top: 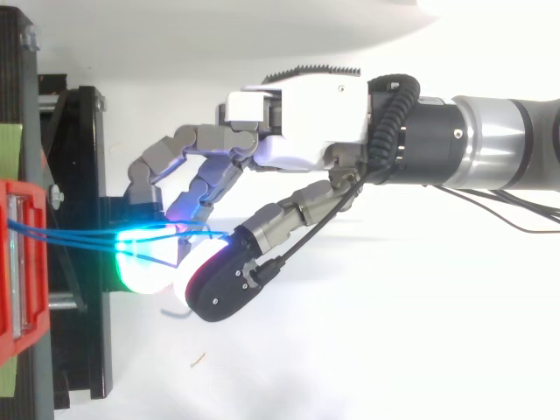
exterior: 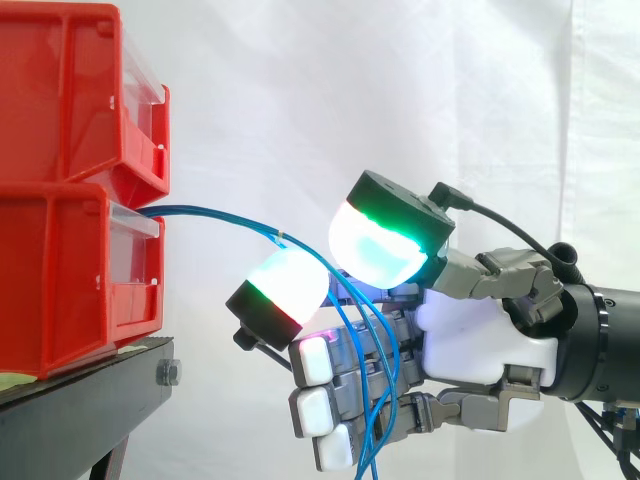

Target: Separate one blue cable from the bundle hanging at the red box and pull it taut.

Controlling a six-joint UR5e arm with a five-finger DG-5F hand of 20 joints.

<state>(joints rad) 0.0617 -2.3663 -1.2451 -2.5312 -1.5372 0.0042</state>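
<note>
White curtain [exterior: 300, 100] behind. Side on: holds blue cables [exterior: 215, 214] pinched in the hand [exterior: 480, 340] between curled glowing pads [exterior: 375, 250], near the lower red bin [exterior: 60, 280]. From above: catches several strands together (seemingly not one alone). Looks mid-separation; needs extras shed, then a steady draw away.

Between red bins [exterior: 70, 270] and hand [exterior: 480, 335], blue cables [exterior: 210, 213] cross the gap; room above seems open
</note>
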